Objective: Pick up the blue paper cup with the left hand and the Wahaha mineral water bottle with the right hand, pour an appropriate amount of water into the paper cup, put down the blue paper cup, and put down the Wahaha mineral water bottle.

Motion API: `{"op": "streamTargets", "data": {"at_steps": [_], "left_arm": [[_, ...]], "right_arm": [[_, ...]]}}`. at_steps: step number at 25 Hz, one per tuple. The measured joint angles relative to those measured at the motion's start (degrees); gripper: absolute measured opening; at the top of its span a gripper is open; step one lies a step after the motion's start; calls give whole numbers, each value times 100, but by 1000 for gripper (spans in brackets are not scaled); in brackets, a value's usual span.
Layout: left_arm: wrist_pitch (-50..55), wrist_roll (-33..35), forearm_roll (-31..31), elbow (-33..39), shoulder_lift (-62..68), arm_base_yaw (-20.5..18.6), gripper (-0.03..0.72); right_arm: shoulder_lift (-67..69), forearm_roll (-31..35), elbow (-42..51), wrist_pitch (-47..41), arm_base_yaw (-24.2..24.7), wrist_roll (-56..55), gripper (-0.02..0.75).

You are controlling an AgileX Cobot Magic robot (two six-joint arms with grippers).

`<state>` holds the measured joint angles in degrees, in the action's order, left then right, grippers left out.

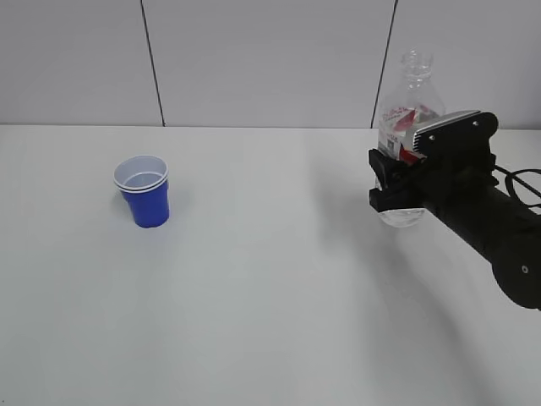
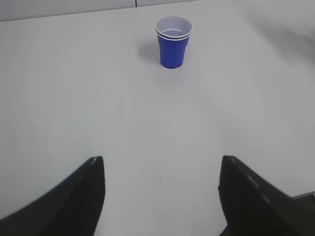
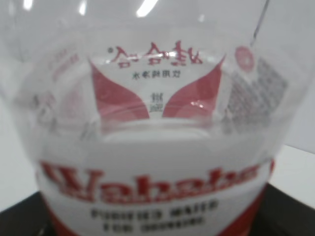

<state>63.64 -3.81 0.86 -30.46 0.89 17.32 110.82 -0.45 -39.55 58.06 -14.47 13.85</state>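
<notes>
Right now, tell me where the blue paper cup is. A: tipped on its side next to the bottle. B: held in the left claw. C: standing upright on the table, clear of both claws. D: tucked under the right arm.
C: the blue paper cup stands upright on the table, with the left claw open and short of it and the right claw away at the Wahaha mineral water bottle.

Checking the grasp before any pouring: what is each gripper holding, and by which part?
The right gripper grips the Wahaha bottle at its label band. The left gripper is open, holding nothing.

One blue paper cup [image 1: 145, 193], one Wahaha mineral water bottle [image 1: 412, 101], two hands, left hand [image 2: 160, 196] and right hand [image 1: 393, 182].
</notes>
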Motion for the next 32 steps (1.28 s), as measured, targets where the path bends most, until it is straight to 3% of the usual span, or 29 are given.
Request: {"op": "streamTargets", "data": {"at_steps": [5,16,22,32], "left_arm": [[0,0,0,2,0,0,549],[0,-9,0,2,0,0,498],[0,-9,0,2,0,0,494],[-10,-9,0,2,0,0,491]], "right_arm": [[37,-21,-573,-657,0,-256,470],[892,-2,-1212,-723,0,-1075,470],[1106,-2,-1221,-547,0,-1078,470],[1545,-2,-1197,526,0,-1078,470]]}}
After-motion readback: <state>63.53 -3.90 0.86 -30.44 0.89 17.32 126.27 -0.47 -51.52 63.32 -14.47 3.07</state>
